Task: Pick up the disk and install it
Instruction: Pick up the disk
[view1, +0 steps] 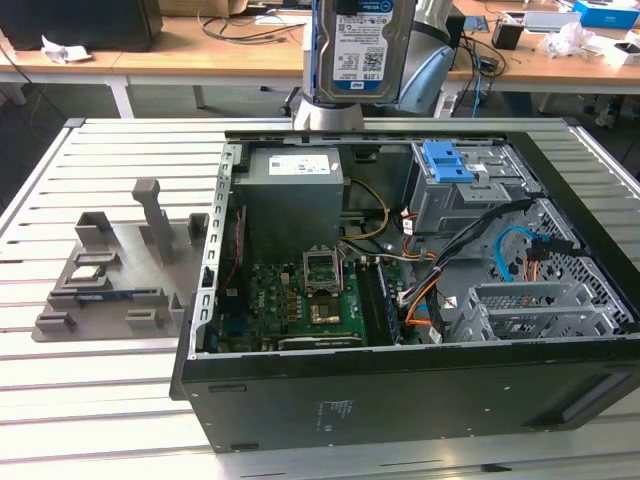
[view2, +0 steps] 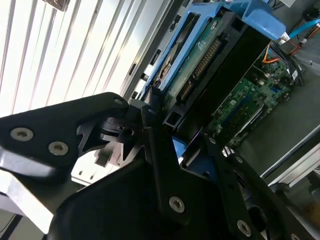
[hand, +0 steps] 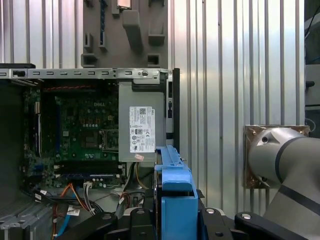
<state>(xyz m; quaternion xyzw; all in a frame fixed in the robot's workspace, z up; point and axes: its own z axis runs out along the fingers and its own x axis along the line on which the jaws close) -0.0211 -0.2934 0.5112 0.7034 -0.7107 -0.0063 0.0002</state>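
Observation:
The disk (view1: 362, 45) hangs upright at the top of the exterior view, above the back edge of the open computer case (view1: 300, 400); its white-and-blue label faces the camera. In the second wrist view my gripper (view2: 182, 142) is shut on the disk (view2: 200, 55), with black fingers (view2: 160, 150) clamped on its end between the blue side rails. The first wrist view looks down past a blue rail of the disk (hand: 172, 185) onto the case interior. The drive cage with a blue latch piece (view1: 447, 160) sits at the case's back right.
Inside the case are a grey power supply (view1: 295, 185), a green motherboard (view1: 310, 295), loose cables (view1: 520, 250) and metal bays (view1: 530, 305). A grey parts fixture (view1: 120, 270) lies on the slatted table at the exterior view's left. The arm's base (hand: 280, 155) stands beside the case.

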